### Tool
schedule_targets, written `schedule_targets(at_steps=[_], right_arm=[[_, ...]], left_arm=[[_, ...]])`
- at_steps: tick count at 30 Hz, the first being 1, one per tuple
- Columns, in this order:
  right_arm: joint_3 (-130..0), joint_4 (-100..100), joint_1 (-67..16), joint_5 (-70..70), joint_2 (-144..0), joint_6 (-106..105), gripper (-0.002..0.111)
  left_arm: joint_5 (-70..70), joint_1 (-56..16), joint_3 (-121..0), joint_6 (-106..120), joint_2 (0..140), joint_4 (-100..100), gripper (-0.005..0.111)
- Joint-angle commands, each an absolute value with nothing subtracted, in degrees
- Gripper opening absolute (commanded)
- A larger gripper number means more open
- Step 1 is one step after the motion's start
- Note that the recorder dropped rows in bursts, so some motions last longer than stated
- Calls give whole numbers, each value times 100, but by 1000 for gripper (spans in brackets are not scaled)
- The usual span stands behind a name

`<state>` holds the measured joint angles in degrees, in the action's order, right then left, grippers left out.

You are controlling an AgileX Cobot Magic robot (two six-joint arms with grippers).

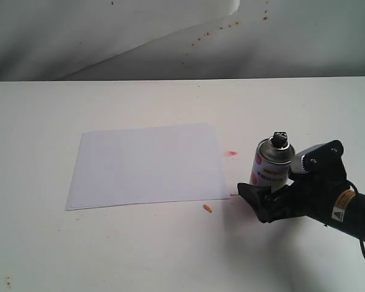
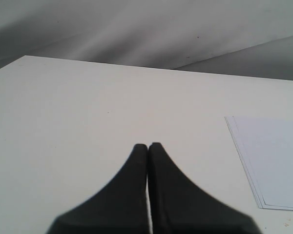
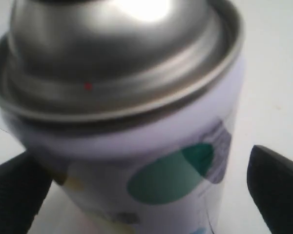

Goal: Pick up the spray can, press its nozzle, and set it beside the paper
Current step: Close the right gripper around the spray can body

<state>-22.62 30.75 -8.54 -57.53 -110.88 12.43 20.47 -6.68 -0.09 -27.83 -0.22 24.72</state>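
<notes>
1. The can stands upright with its long axis vertical. The silver shoulder and black nozzle are on top. Which way the nozzle's outlet faces cannot be told.

2. In the exterior view the can is just beyond the near right corner of the paper, close to that corner and not touching it. The paper lies flat on the white worktop. The can's base is hidden behind a gripper finger, so contact with the worktop cannot be confirmed.

3. The right gripper reaches in low from the right, and the can sits between its fingers at mid-body height. The jaws stand wide apart. The right wrist view shows a clear gap between the can and one finger. Contact at the other finger cannot be told. The can is not clamped.

4. The left gripper has its jaws pressed together with nothing between them. It is over bare worktop, with the paper's edge off to one side.
</notes>
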Motion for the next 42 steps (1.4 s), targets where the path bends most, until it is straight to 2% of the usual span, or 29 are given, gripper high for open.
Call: schedule_targets(at_steps=[1, 8, 25, 26, 29, 36, 37, 42], right_arm=[[-2275, 3144, -861, -5948, -11189, 1044, 101], [-2283, 3144, -861, -6144, -11237, 946, 92], [-2677, 3479, -861, -5881, -11237, 1201, 89], [-2677, 3446, -861, -5870, -11237, 1201, 86], [-2677, 3423, -861, -5716, -11237, 1201, 67], [-2677, 3430, -861, -5542, -11237, 1201, 5], [-2677, 3430, -861, -5597, -11237, 1219, 0], [-2677, 3443, -861, -5922, -11224, 1217, 0]], left_arm=[[2041, -691, 0, -2827, 0, 2454, 0], [2041, -691, 0, -2827, 0, 2454, 0], [2041, -691, 0, -2827, 0, 2454, 0], [2041, -691, 0, -2827, 0, 2454, 0], [2041, -691, 0, -2827, 0, 2454, 0], [2041, -691, 0, -2827, 0, 2454, 0], [2041, -691, 0, -2827, 0, 2454, 0], [2041, -691, 0, -2827, 0, 2454, 0]])
